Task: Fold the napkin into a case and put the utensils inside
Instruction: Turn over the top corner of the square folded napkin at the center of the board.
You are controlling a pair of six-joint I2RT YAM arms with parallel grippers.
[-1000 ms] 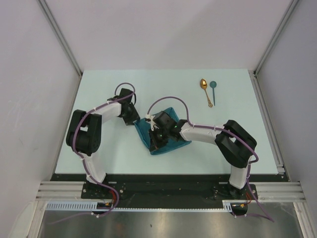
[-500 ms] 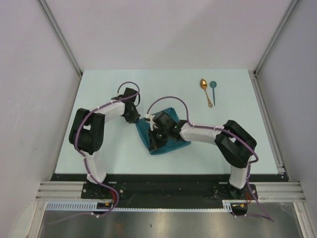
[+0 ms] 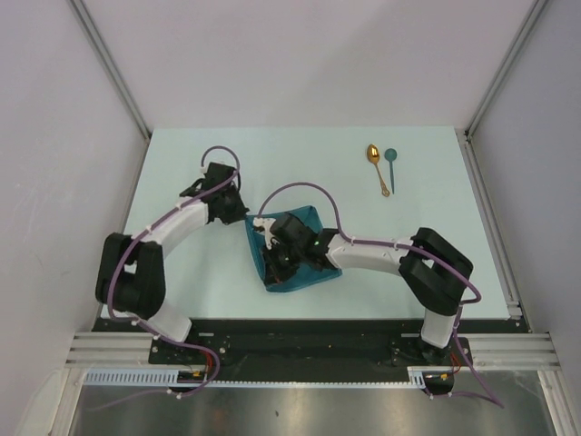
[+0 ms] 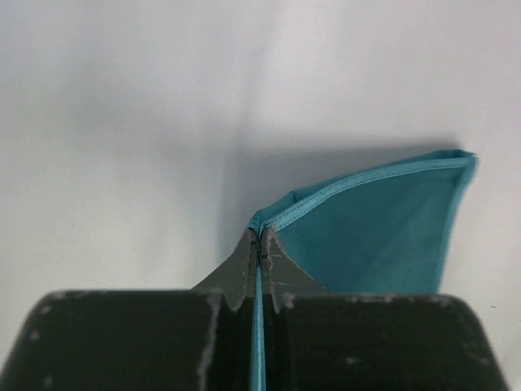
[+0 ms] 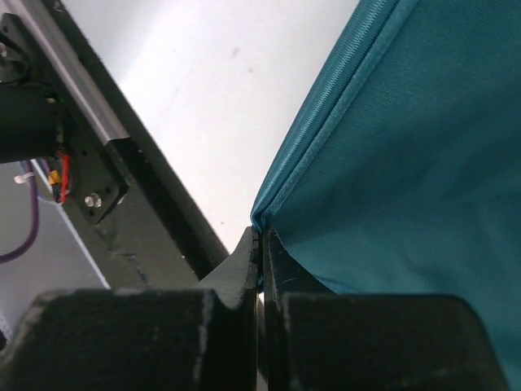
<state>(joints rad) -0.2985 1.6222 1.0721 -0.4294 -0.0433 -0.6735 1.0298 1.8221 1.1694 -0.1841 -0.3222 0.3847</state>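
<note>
The teal napkin (image 3: 318, 270) lies folded near the middle of the table, partly under the right arm. My left gripper (image 3: 242, 215) is shut on its far left corner; in the left wrist view the hemmed edge runs between the closed fingers (image 4: 259, 242) and the cloth (image 4: 383, 228) lifts away to the right. My right gripper (image 3: 274, 270) is shut on a near corner, which the right wrist view shows pinched at the fingertips (image 5: 259, 241), with the napkin (image 5: 407, 155) spreading up and right. The gold spoon (image 3: 377, 167) and the teal spoon (image 3: 390, 166) lie side by side at the far right, apart from both grippers.
The black front rail of the table (image 5: 155, 195) runs close to the right gripper, with a cable and screws beyond it. Frame posts stand at the table's far corners (image 3: 465, 133).
The left gripper has shut on the napkin's corner. The left arm stretched out and swung left, and the napkin and the right gripper shifted slightly left and towards the front.
</note>
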